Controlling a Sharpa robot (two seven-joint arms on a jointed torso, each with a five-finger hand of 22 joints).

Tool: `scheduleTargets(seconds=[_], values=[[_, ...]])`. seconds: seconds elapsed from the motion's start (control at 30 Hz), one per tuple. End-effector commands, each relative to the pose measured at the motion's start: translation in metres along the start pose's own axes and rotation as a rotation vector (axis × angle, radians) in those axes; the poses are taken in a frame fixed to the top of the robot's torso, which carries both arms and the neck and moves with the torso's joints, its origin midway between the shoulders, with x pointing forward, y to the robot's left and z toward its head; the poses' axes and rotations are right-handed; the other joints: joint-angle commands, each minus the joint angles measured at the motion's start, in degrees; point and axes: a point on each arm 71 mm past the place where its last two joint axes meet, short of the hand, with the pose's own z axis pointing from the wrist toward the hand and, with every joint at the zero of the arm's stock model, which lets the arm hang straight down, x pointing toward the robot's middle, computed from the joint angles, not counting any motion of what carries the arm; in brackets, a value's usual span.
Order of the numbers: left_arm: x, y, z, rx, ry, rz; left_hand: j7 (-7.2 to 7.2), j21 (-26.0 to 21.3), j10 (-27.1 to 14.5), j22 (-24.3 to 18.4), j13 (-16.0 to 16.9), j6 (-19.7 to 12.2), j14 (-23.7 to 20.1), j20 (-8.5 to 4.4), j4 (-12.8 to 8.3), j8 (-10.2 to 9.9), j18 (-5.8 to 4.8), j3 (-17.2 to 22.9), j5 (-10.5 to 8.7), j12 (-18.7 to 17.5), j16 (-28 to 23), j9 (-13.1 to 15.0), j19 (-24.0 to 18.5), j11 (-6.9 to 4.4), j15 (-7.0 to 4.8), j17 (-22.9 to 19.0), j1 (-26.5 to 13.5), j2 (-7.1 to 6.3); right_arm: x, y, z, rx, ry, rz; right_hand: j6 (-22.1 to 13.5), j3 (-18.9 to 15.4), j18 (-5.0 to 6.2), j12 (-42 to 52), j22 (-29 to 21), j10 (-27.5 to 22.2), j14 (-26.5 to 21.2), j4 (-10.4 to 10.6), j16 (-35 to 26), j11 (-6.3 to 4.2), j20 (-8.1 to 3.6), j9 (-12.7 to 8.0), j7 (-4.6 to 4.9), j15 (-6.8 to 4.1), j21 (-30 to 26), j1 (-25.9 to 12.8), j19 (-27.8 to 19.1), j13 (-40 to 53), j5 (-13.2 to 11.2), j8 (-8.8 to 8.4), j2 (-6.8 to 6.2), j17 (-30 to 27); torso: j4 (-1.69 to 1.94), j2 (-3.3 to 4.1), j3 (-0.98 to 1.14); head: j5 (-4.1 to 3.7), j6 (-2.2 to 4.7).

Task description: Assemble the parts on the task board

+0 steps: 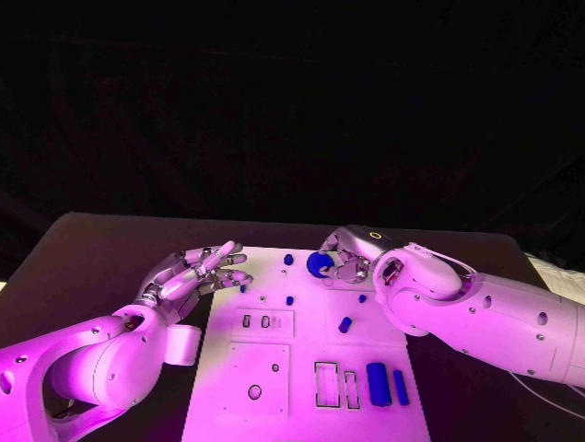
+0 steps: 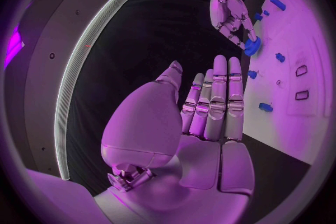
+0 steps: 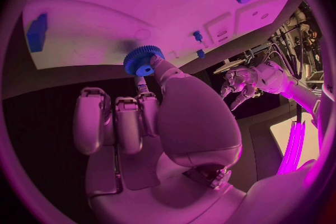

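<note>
Right hand pinches blue gear over far end of task board. Left hand empty, fingers apart, just off board's left edge; bare table beyond.

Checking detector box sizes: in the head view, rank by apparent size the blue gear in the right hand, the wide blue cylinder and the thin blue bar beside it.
1. Wide blue cylinder
2. Blue toothed gear, partly hidden by the right hand, so unsure against the cylinder
3. Thin blue bar
</note>
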Motion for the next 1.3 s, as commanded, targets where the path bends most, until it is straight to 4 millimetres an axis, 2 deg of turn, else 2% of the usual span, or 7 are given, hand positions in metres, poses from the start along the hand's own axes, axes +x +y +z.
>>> scheduleTargets(seconds=[0.03,0.23,0.53,1.07,1.3], values=[[0.003,-0.001,0.001,0.009,0.024,-0.013,0.28,-0.29,-0.24,-0.08,-0.03,-0.13,-0.48,0.21,-0.23,-0.34,0.10,-0.12,0.07,-0.17,-0.10,-0.04,-0.15,-0.02,0.08,0.06,-0.02,0.09,-0.002,0.017,0.003,-0.048,-0.060,-0.042,2.39,0.43,-0.70,-0.09,0.24,1.21,4.67,0.17,0.10,-0.35,-0.03,3.92,-1.37,-0.41,0.29,-0.62,0.50,6.50,0.33,1.17,-0.15,8.60,0.07,0.01,-0.04,-0.01,0.00],[0.004,0.000,0.001,0.009,0.025,-0.014,0.28,-0.29,-0.24,-0.08,-0.03,-0.13,-0.48,0.21,-0.23,-0.34,0.10,-0.12,0.07,-0.17,-0.10,-0.04,-0.15,-0.02,0.08,0.06,-0.02,0.09,0.003,0.039,0.010,-0.090,-0.075,-0.046,2.32,0.48,-0.77,0.01,0.60,1.27,4.69,0.17,0.13,-0.34,-0.03,3.92,-1.36,-0.41,0.46,-0.70,0.63,6.60,0.37,1.11,-0.21,8.67,0.02,0.05,-0.01,0.34,0.03],[0.004,0.000,0.001,0.008,0.027,-0.015,0.28,-0.29,-0.24,-0.08,-0.03,-0.13,-0.48,0.21,-0.23,-0.34,0.10,-0.12,0.07,-0.17,-0.10,-0.04,-0.15,-0.02,0.08,0.06,-0.02,0.09,0.014,0.054,0.021,-0.109,-0.061,-0.059,2.06,0.57,-0.79,-0.14,0.71,1.24,4.68,0.41,0.09,-0.23,0.02,3.92,-1.22,-0.32,0.52,-1.49,0.68,6.56,0.77,0.82,-0.65,8.61,0.04,0.06,-0.07,0.63,-0.14],[0.005,0.001,0.002,0.006,0.029,-0.016,0.29,-0.35,-0.20,-0.12,0.00,-0.13,-0.59,0.25,-0.26,-0.32,0.11,-0.23,0.07,-0.19,-0.14,-0.02,-0.21,-0.01,0.11,0.20,-0.13,0.04,0.030,0.058,0.030,-0.104,-0.005,-0.069,1.91,0.61,-0.81,-0.13,0.82,1.25,4.68,0.41,0.09,-0.18,0.05,3.91,-1.16,-0.29,0.58,-1.71,0.72,6.60,0.84,0.66,-0.87,8.61,-0.11,0.02,0.02,0.91,-0.56],[0.003,0.001,0.003,0.004,0.027,-0.015,0.29,-0.36,-0.19,-0.13,0.00,-0.13,-0.59,0.25,-0.26,-0.32,0.12,-0.23,0.07,-0.20,-0.15,-0.02,-0.22,-0.01,0.11,0.22,-0.14,0.05,0.033,0.056,0.029,-0.097,0.011,-0.073,1.78,0.60,-0.83,-0.20,0.93,1.22,4.68,0.57,0.09,-0.08,0.12,3.92,-1.05,-0.21,0.63,-2.24,0.74,6.61,1.00,0.48,-1.18,8.62,-0.13,0.02,-0.02,0.74,-0.79]])
